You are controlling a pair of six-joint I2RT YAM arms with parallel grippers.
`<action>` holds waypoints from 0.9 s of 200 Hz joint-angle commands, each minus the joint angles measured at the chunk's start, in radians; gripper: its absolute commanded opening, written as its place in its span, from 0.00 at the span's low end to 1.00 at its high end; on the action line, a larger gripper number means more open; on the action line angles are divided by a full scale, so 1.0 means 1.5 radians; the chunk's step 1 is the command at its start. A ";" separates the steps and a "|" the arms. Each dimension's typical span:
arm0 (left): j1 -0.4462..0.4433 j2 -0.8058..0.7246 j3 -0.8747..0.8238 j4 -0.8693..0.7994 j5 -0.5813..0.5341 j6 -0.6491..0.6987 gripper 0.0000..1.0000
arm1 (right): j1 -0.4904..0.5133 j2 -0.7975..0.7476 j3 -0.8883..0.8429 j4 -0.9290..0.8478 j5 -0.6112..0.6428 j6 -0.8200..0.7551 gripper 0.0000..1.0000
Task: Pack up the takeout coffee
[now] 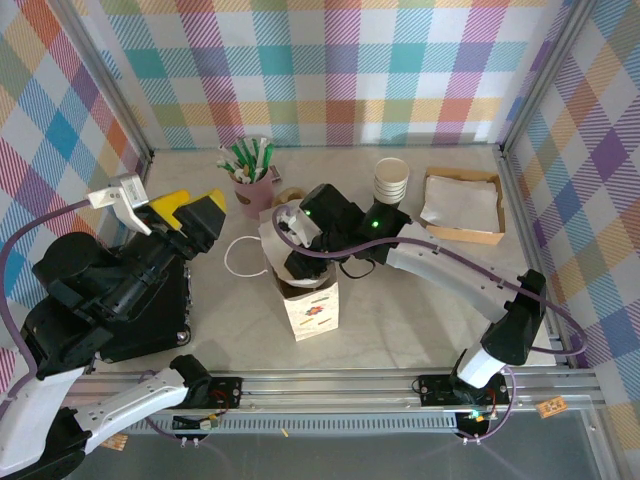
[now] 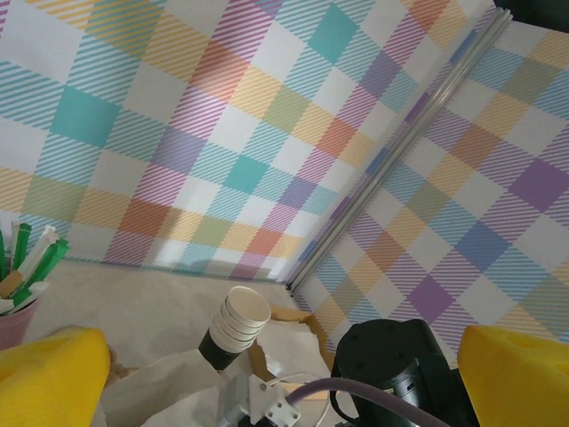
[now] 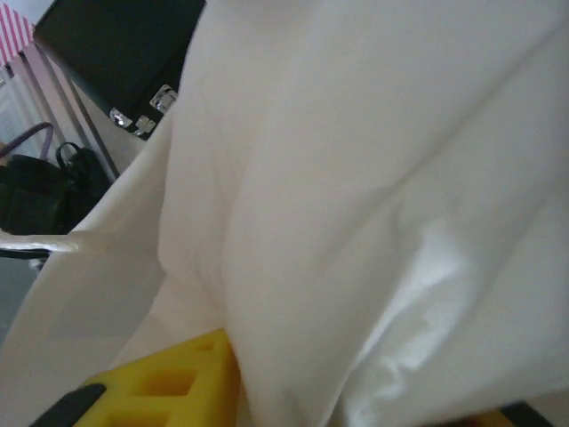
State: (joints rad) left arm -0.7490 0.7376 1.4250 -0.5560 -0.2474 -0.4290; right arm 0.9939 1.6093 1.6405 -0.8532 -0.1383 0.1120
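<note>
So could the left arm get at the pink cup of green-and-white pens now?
Probably yes: the left gripper hangs open, though still high above the level of the pink cup.

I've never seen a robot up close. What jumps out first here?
The bright plaid walls all round. In the middle of the table, the right arm reaches down into a white paper bag. At the left, the left gripper hangs open, its fingers vivid yellow.

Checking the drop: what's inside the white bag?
The right gripper reaches into the white bag, a yellow finger beside its inner wall. The bottom is covered by gripper and paper.
</note>
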 commanded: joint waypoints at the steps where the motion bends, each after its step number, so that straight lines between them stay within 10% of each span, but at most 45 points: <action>1: 0.004 0.000 0.003 -0.002 -0.003 0.006 1.00 | -0.001 -0.004 0.024 -0.046 -0.048 0.000 0.43; 82: 0.003 0.018 0.017 -0.021 0.001 0.020 1.00 | -0.001 -0.026 0.064 -0.137 -0.094 -0.064 0.52; 120: 0.004 0.026 0.028 -0.034 -0.002 0.033 1.00 | -0.002 -0.032 0.094 -0.103 -0.028 -0.058 0.72; 180: 0.004 0.027 0.035 -0.044 -0.011 0.041 1.00 | -0.001 0.091 0.186 -0.076 0.045 0.004 0.63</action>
State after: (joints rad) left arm -0.7490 0.7769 1.4448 -0.6044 -0.2489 -0.3916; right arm 0.9939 1.6497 1.8385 -0.9653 -0.1192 0.0719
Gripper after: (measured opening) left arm 0.999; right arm 0.633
